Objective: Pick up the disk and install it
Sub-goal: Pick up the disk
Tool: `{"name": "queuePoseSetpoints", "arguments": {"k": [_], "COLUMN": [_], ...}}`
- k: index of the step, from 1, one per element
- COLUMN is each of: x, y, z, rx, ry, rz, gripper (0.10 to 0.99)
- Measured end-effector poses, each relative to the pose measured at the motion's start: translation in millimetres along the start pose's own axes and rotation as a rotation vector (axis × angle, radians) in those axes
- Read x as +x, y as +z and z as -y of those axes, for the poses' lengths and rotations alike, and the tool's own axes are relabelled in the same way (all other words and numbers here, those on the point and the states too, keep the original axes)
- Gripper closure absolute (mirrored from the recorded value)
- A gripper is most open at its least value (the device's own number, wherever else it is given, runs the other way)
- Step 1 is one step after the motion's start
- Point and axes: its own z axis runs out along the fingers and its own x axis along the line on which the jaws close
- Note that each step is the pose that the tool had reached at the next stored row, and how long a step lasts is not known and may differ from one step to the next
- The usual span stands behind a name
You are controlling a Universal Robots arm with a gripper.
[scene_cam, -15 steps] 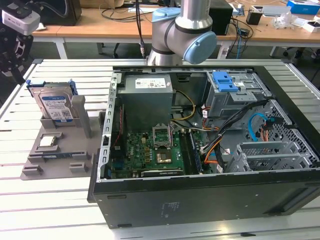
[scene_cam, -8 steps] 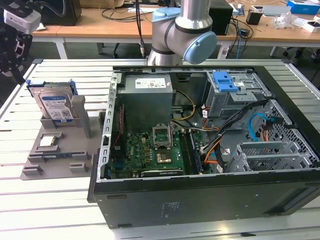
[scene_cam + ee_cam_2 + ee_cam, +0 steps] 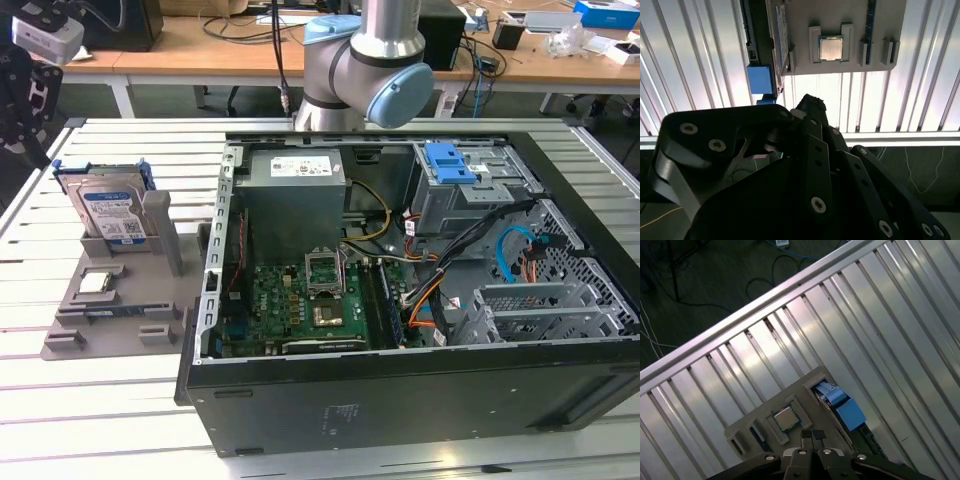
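The disk [image 3: 112, 212] stands on edge in a grey holder [image 3: 120, 300] on the slatted table, at the exterior view's left; it is silver with a white-and-blue label and a blue carrier frame. My gripper [image 3: 28, 130] hangs above and beyond it, apart from it. In the first wrist view the fingertips [image 3: 806, 435] sit pressed together over the holder [image 3: 760, 422], with the disk's blue frame [image 3: 845, 409] just beside them. In the second wrist view the black gripper [image 3: 810, 104] is shut and holds nothing, and the disk's blue frame [image 3: 760, 80] lies a little beyond it.
A small square silver chip [image 3: 96, 282] [image 3: 831, 48] [image 3: 785, 418] lies in the holder. An open computer case [image 3: 400, 390] takes up the table's middle and right, with a grey drive bay with a blue top [image 3: 452, 165] inside. Desks with cables stand behind.
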Motion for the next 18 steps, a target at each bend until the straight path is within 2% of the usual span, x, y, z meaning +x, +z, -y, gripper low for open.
{"name": "queuePoseSetpoints", "arguments": {"k": [18], "x": [0.0], "y": [0.0], "z": [0.0], "rx": [-0.004], "ry": [-0.182], "rz": [-0.0062], "gripper": [0.980]}}
